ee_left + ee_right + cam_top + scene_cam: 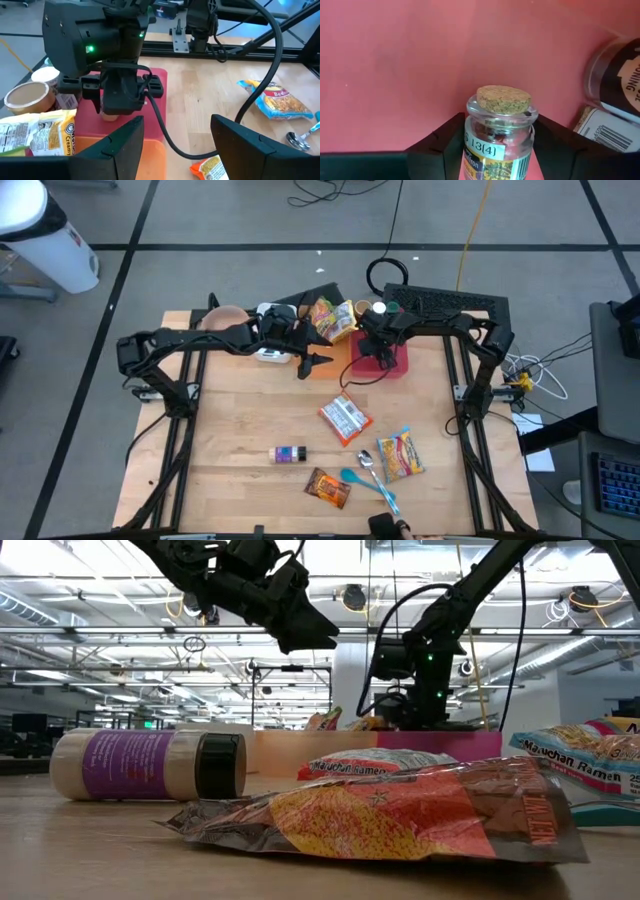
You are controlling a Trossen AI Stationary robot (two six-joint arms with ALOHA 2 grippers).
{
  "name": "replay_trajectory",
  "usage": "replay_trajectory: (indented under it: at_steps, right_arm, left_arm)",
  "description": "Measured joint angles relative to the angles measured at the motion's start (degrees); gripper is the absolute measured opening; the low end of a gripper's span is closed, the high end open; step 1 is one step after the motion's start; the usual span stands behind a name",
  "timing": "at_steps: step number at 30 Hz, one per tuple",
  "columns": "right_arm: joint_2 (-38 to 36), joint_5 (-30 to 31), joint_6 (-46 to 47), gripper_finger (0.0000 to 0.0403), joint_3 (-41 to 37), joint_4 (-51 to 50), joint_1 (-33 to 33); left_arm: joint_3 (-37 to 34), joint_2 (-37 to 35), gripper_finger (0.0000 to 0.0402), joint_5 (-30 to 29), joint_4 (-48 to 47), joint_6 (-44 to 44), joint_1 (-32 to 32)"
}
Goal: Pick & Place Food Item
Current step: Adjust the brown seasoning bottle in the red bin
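A small glass jar with a cork stopper (496,135) stands upright between the two dark fingers of the right gripper (497,150), over the pink tray (395,65) at the far side of the wooden table (240,420). The fingers flank the jar's body just below its shoulder. They look to be touching the glass on both sides, though whether the grip is firm cannot be told. A paper label wraps the jar, and reddish contents show through the glass.

The jar is likely light, rigid and breakable, with smooth, slippery sides. The labelled body offers the best hold; the cork would probably pull loose. Too hard a squeeze could crack the glass.

Beside the jar on the tray lies a dark-lidded spice bottle (615,80), close but apart from it.

The left gripper (312,363) hovers above the table just left of the tray, fingers spread and holding nothing. Ramen packets (345,420) and a spoon (368,463) lie well away, nearer the table's front.
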Motion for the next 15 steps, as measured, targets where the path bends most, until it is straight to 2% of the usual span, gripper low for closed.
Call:
replay_trajectory:
  at_steps: [4, 15]
  right_arm:
    - [-1.1, -1.5, 3.1, 0.0182, 0.0, 0.3, 0.0]
    - [-5.9, -17.2, 19.0, 0.0182, 0.0, 7.6, -4.2]
  left_arm:
    - [0.0, 0.0, 0.0239, 0.0, 0.0, 0.0, 0.0]
    - [0.0, 0.0, 0.0239, 0.0, 0.0, -0.2, 0.0]
